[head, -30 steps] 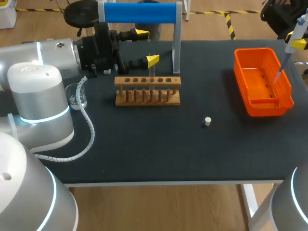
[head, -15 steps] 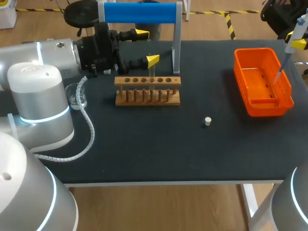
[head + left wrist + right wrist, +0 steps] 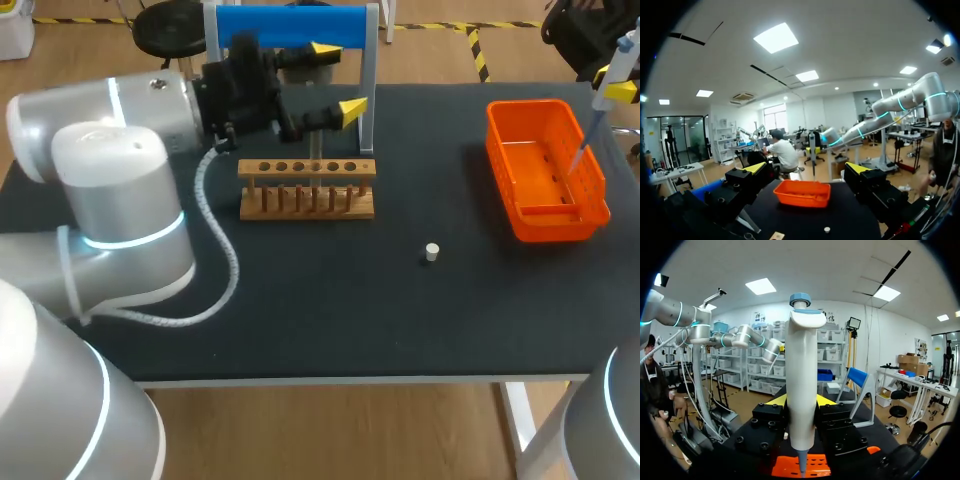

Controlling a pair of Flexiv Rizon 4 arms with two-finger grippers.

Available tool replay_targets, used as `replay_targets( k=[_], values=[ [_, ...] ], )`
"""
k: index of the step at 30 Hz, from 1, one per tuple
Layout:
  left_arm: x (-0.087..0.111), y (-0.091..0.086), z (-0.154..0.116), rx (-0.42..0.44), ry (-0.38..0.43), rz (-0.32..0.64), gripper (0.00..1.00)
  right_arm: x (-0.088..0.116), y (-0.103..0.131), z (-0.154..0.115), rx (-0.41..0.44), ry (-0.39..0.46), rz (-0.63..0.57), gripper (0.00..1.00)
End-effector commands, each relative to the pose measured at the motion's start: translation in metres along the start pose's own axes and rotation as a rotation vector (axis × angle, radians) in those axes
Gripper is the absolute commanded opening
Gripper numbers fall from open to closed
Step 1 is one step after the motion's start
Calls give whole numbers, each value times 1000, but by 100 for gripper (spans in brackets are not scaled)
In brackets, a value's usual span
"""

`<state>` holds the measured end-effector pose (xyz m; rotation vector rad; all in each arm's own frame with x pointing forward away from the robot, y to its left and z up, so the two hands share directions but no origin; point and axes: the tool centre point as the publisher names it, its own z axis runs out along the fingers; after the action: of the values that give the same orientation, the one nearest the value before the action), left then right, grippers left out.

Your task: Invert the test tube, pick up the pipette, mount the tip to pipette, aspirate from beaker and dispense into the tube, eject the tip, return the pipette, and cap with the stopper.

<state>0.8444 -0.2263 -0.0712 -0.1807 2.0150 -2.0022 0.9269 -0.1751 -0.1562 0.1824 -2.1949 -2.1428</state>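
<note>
Two risks stand out for you. Your right gripper (image 3: pixel 801 401) is clamped on the pipette (image 3: pixel 801 380), which hangs over the orange bin (image 3: pixel 545 170); release the tip off-centre and it may bounce off the rim onto the table. Your left gripper (image 3: pixel 338 78) is spread wide and holds nothing, hovering just behind the wooden rack (image 3: pixel 307 190), by the blue stand (image 3: pixel 280 22); a careless swing toward the stopper (image 3: pixel 431 252) could clip the stand's post or the glass tube (image 3: pixel 315 150) in the rack
</note>
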Motion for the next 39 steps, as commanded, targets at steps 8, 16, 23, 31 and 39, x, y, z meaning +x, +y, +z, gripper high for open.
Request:
replay_targets(
  k=[8, 16, 23, 31, 39],
  values=[
    [-7, -18, 130, -63, 6, -10, 100, 1, 1, 1, 3, -3, -1, 0],
    [-13, -25, 185, -70, 83, -39, 100, 1, 1, 1, 3, -3, -1, 0],
    [-12, -27, 197, -78, 114, -36, 0, 1, 1, 1, 3, -3, -1, 0],
    [-12, -27, 197, -78, 114, -36, 0, 1, 1, 1, 3, -3, -1, 0],
    [-12, -27, 197, -78, 114, -36, 0, -1, -1, 4, 11, -27, 6, 0]
  ],
)
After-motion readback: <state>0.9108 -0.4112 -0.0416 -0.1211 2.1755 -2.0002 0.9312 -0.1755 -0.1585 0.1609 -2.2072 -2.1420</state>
